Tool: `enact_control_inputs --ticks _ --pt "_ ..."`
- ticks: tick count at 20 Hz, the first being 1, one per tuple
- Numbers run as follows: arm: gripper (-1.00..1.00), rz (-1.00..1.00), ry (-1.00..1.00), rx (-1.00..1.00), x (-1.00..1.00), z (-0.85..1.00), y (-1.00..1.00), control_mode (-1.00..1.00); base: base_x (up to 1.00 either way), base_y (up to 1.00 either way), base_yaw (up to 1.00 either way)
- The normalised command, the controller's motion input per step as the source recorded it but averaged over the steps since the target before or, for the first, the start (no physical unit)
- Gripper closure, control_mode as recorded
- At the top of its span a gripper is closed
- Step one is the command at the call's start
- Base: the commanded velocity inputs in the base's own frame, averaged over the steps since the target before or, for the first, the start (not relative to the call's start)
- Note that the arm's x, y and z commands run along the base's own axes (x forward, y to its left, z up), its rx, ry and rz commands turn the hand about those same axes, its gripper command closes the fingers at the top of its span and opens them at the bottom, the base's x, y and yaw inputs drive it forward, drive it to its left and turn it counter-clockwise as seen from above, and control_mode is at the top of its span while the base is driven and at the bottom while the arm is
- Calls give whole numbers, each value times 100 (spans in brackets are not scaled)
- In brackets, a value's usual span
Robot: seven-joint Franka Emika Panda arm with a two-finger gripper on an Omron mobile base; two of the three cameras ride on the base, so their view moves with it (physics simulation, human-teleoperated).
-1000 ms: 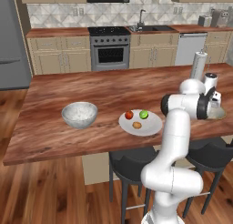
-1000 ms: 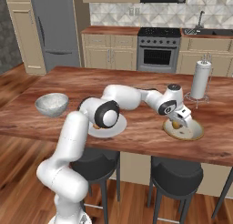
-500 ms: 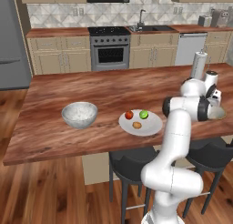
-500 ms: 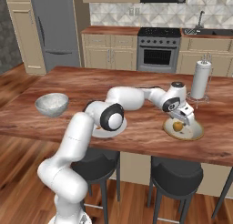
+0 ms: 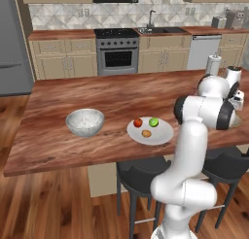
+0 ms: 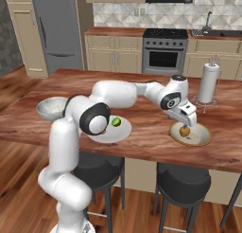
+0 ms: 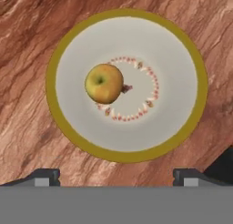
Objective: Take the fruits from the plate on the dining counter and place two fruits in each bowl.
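My gripper [image 6: 185, 121] hangs open just above the pale beige bowl [image 6: 202, 138] at the right end of the dining counter [image 6: 151, 132]. A yellow-green fruit [image 6: 185, 131] lies loose in that bowl. In the hand view the same fruit [image 7: 104, 84] rests left of the middle of the bowl [image 7: 175, 77], and the gripper [image 7: 116, 175] shows wide-apart fingertips [image 7: 44, 176] with nothing between them. The white plate [image 5: 163, 136] carries a red fruit [image 5: 137, 122], a bright green fruit [image 5: 153, 122] and an orange fruit [image 5: 146, 133]. The grey speckled bowl [image 5: 85, 122] stands left of the plate.
A paper towel holder [image 6: 208, 83] stands on the counter just behind the beige bowl. Dark stools [image 6: 183, 182] sit under the counter's near edge. Cabinets, a stove [image 5: 115, 51] and a sink line the far wall.
The jaws have gone from nearly closed on the yellow-green fruit to wide open. The fruit now lies free in the beige bowl and the hand has risen slightly.
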Motion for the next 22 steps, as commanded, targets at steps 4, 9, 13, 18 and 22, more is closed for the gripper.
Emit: enact_control_inputs --ticks 4,9,13,18,22 --pt "-100 2 8 -5 -97 0 100 -100 0 0 0" --pt "-100 22 11 -1 -39 2 100 -100 0 0 0" --pt "-100 26 9 2 29 42 100 -100 0 0 0" --pt "-100 23 2 -1 30 14 100 -100 0 0 0" --pt "-100 28 10 0 25 3 100 -100 0 0 0"
